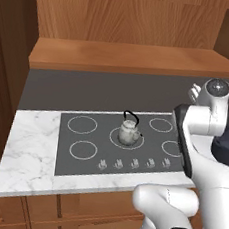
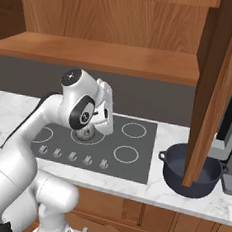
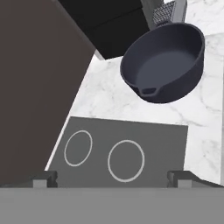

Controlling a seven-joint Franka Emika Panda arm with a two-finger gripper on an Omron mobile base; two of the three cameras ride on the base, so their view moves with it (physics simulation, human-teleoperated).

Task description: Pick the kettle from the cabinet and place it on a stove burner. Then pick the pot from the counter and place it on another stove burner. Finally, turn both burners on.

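While the claw [image 3: 111,177] hangs wide open and empty, the pot [image 3: 166,61] looks heavy, rigid, smooth; best gripped at its rim or side handle.

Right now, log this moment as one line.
kettle: on centre burner | pot: on counter, untouched | gripper: open, empty, facing pot | burners: unclear

The small silvery-grey kettle [image 1: 128,133], with its tall black loop handle raised, is seen upright on the centre burner ring of the dark cooktop. The wide dark blue-grey pot [image 3: 167,61] is set empty on the white marble counter [image 1: 29,147], just beside the cooktop's edge. The brown wood-grain cabinet [image 1: 128,57] is mounted above.
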